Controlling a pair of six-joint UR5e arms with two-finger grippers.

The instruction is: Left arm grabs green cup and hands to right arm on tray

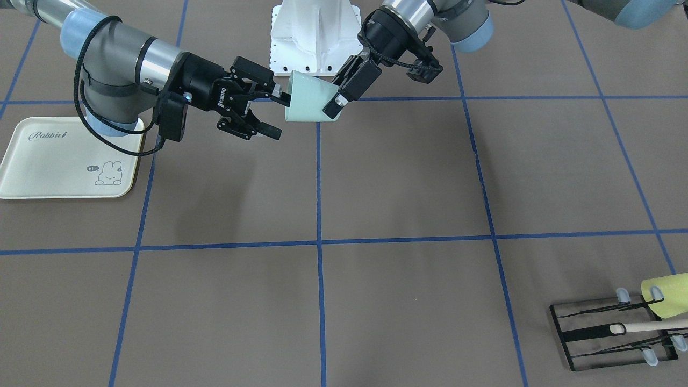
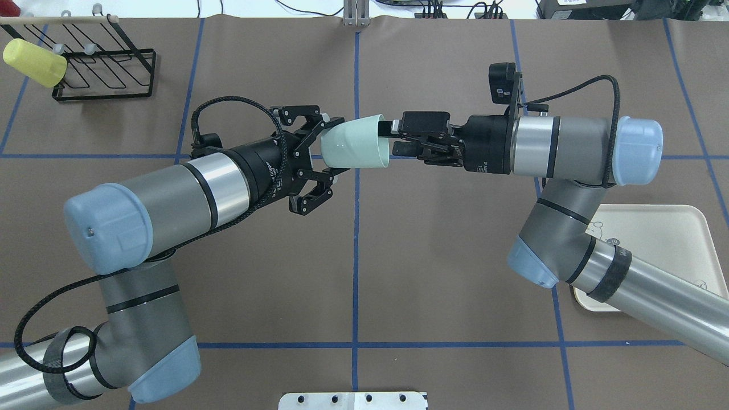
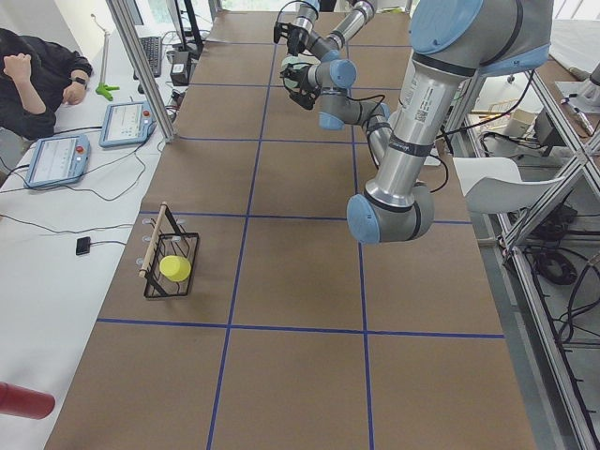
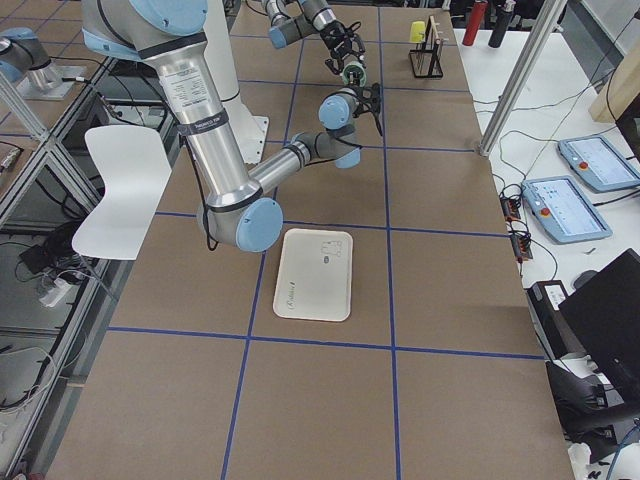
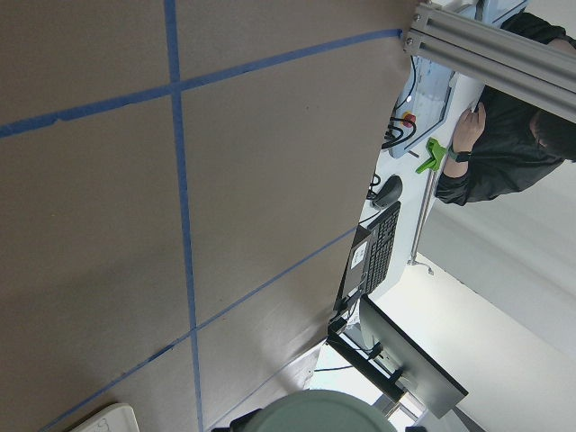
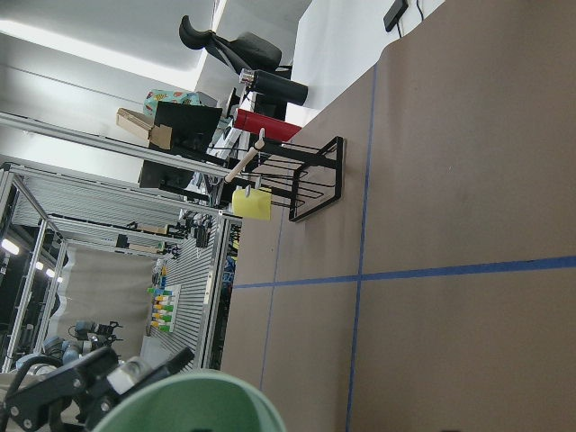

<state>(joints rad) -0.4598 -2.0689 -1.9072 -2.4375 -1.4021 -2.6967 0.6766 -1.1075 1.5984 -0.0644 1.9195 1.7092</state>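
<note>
Pale green cup [image 2: 356,149], cream tray [image 1: 54,166], brown table [image 1: 403,177] gridded blue

Front-facing camera sat across the bench [image 1: 408,177] from the robot, looking steeply down, base [image 1: 314,32] at the view's top. Overhead camera looked forward and down from behind the shoulders. Both covered mid-bench, where the green cup [image 1: 309,99] hung. Two end cameras, far off, looked along the bench's length from opposite ends. Wrist cameras sat close, cup rim at bottom edge.
</note>
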